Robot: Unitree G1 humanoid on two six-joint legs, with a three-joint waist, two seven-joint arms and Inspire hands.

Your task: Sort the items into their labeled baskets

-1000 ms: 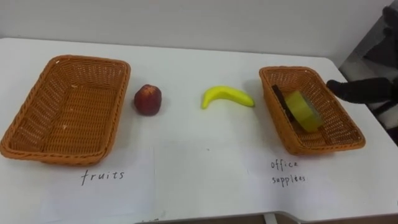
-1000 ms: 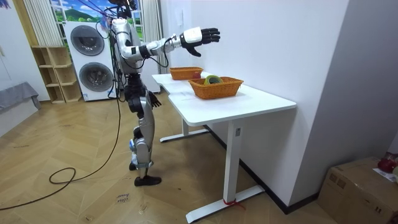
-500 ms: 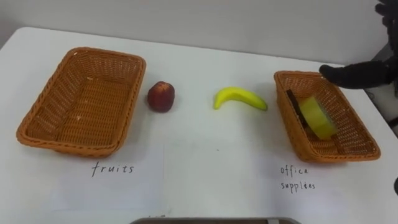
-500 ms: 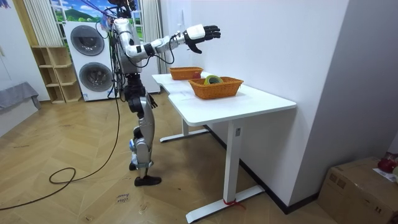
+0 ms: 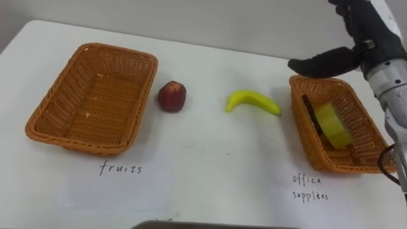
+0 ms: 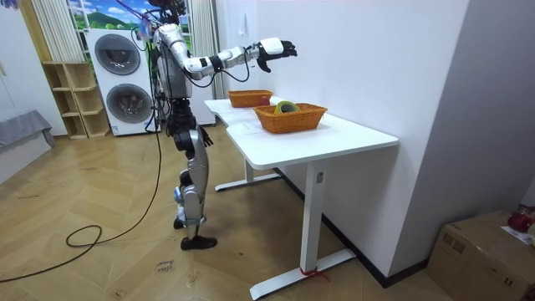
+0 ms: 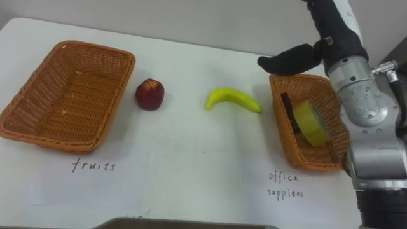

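Observation:
On the white table (image 5: 203, 159) a red apple (image 5: 172, 97) lies just right of the empty left wicker basket (image 5: 92, 95), which has "fruits" written in front of it. A yellow banana (image 5: 253, 102) lies between the apple and the right wicker basket (image 5: 356, 159), marked "office supplies". That basket holds a yellow-green tape roll (image 5: 334, 124) and a dark flat item (image 5: 310, 114). My right hand (image 5: 331, 60) hovers open and empty above the right basket's far left corner, fingers pointing forward towards the wall. My left hand (image 6: 206, 136) hangs by my hip in the room view.
I stand at the table's long side in the room view. A wall runs close behind the table's far edge. The table's right edge lies just past the right basket. Washing machines (image 6: 124, 79) and a shelf stand behind me.
My right hand has swung left, from over the right basket's right rim to above its far left corner. The head camera has shifted, so the whole scene sits further right.

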